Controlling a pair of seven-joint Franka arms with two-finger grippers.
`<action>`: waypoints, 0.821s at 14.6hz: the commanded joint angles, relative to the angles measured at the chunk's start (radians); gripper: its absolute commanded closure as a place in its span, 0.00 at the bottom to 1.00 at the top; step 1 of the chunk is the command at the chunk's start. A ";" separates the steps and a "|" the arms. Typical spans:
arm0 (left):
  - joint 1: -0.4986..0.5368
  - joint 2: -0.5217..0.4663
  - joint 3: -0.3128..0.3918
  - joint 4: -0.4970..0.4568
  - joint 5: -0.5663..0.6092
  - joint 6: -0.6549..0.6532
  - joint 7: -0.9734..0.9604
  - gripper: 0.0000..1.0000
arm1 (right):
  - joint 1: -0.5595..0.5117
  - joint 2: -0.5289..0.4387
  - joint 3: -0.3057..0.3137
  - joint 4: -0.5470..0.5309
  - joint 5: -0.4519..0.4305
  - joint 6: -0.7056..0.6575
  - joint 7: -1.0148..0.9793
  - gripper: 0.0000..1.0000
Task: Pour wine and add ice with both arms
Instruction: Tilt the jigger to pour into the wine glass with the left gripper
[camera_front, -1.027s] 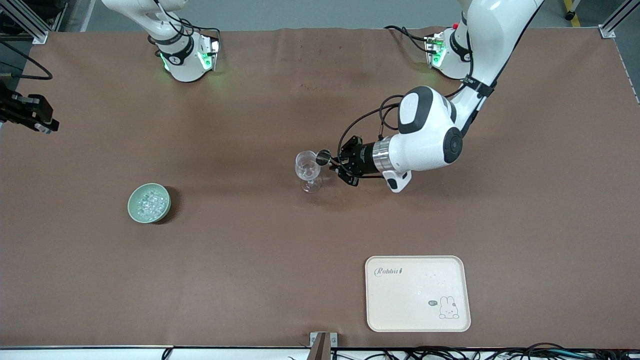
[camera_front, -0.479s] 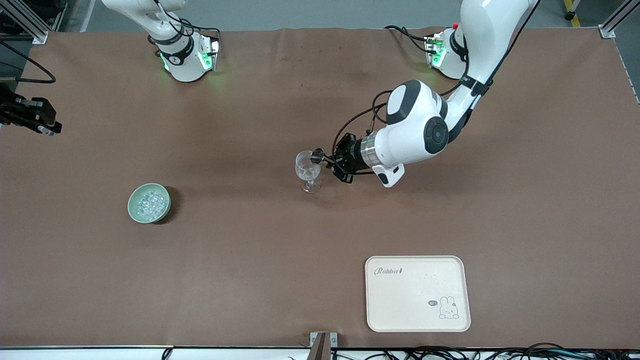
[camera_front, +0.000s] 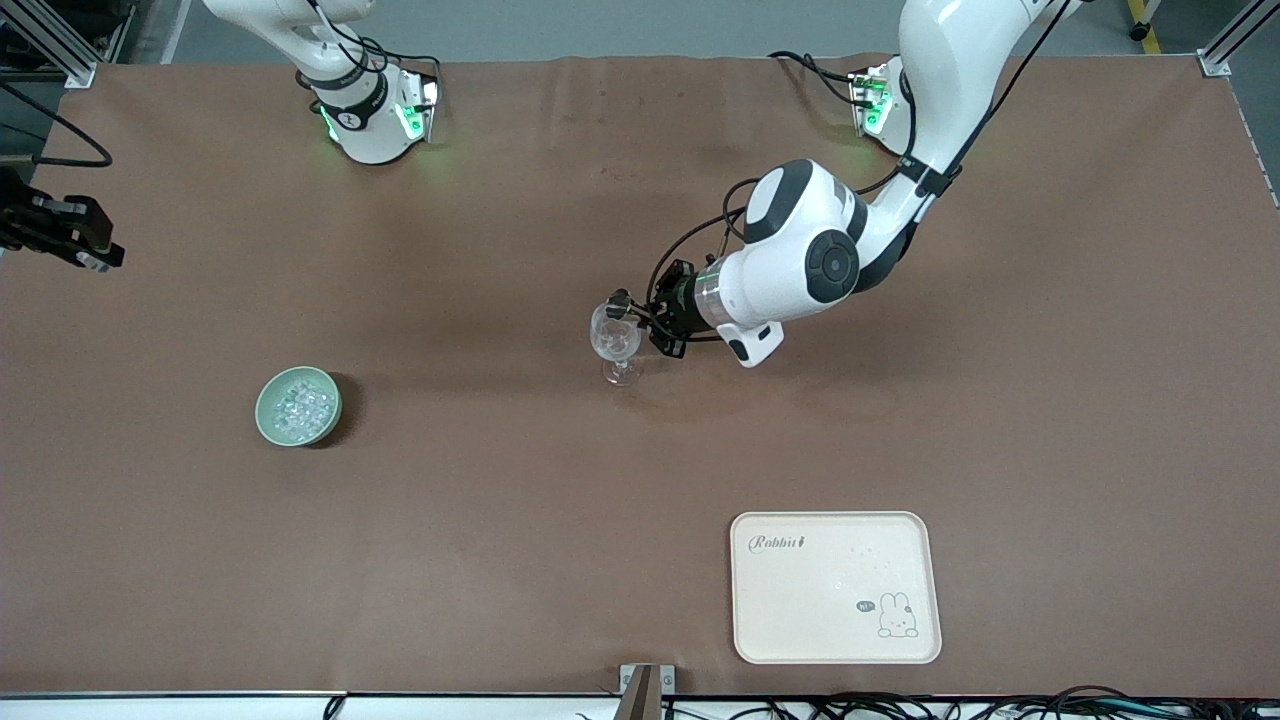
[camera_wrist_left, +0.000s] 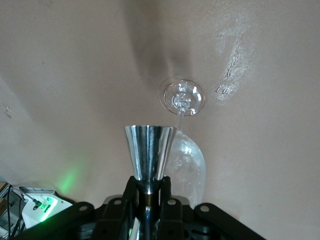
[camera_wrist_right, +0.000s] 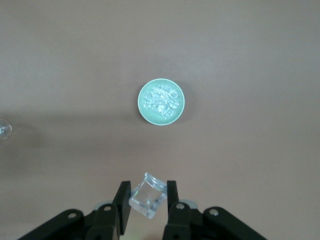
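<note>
I watched the left gripper (camera_front: 640, 318), clamped on a metal jigger (camera_wrist_left: 149, 150), tip farther over the wine glass (camera_front: 615, 340); pouring seemed underway. The right gripper (camera_wrist_right: 148, 202) waited, pinching an ice cube (camera_wrist_right: 148, 196).

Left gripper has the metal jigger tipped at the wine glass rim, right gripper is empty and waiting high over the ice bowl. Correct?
Not quite. The right gripper is not empty: the right wrist view shows a clear ice cube clamped between its fingers, high over the green bowl of ice. The rest holds: the left gripper has the metal jigger at the wine glass rim.
</note>
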 joint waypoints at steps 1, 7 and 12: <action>-0.007 0.002 0.007 0.020 0.027 0.000 -0.029 0.99 | -0.003 -0.014 0.002 -0.017 0.013 0.010 0.017 0.95; 0.013 0.002 0.004 0.024 0.010 -0.002 -0.013 0.99 | -0.001 -0.015 0.002 -0.018 0.015 0.009 0.017 0.95; 0.028 0.002 0.002 0.055 -0.137 -0.008 0.112 0.99 | 0.035 -0.020 0.005 -0.027 0.016 0.006 0.031 0.95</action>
